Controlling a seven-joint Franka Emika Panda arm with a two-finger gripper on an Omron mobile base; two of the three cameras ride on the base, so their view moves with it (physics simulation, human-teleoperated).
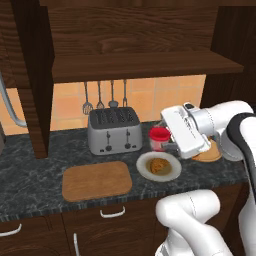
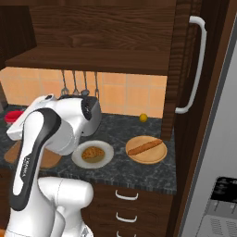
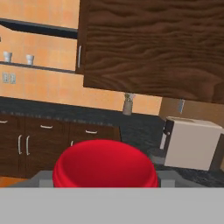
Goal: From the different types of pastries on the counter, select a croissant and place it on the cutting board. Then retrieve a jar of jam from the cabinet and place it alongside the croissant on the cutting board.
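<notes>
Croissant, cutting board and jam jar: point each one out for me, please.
croissant [image 1: 159,165], left base view, middle of the golden-brown lump on the white plate.
cutting board [image 1: 96,180], left base view, centre of its bare wooden top.
jar of jam [image 1: 159,135], left base view, its red lid.

The arm rises from its base, bends at a high elbow and reaches leftward, with the wrist about level. The end effector [image 1: 166,139] points sideways, above the counter, its 2 fingers closed on the jar [image 1: 159,138], whose red lid sits between them in the hand view.
</notes>
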